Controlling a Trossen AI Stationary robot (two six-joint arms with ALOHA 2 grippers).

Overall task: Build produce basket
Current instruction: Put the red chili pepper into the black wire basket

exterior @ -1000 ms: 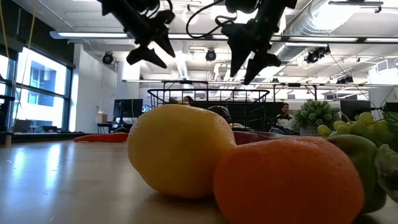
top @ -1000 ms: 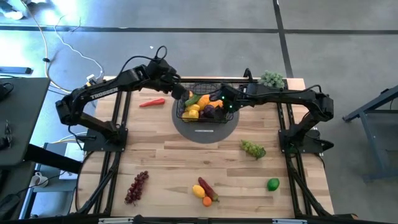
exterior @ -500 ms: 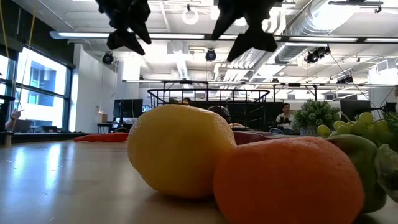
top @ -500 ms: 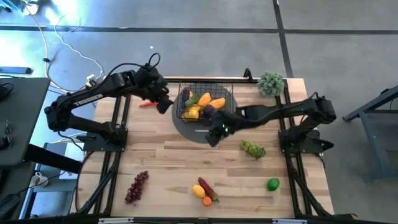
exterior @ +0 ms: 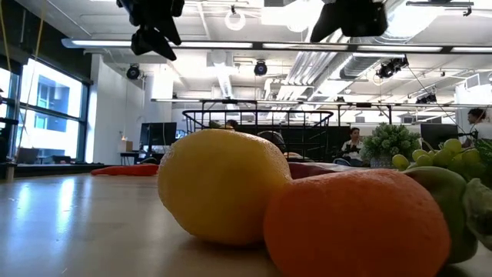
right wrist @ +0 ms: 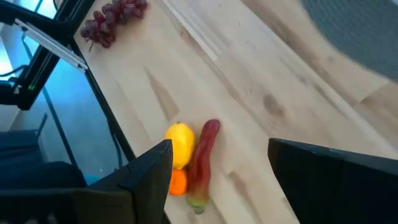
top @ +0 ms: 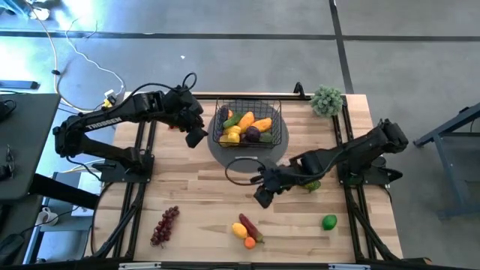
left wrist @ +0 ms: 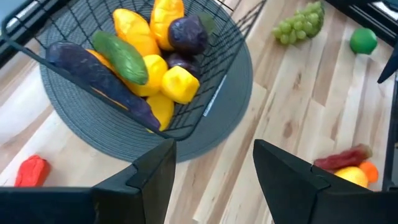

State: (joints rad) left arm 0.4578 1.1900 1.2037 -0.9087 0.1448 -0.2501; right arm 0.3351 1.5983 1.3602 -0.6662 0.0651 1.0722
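In the low view the basket (exterior: 257, 132) sits half hidden behind a lemon (exterior: 221, 185), with both claws cut off above.

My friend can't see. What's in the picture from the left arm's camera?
A black wire basket on a round grey mat holds yellow, green and purple toy produce. The left gripper, open, hangs above the wooden table.

High view: straight down over the whole table (top: 187, 187), basket (top: 247, 124) at upper centre.
Low view: table-level, lemon (exterior: 219, 185) close up.
Left wrist: near, facing the basket.
Right wrist: shares that lemon.
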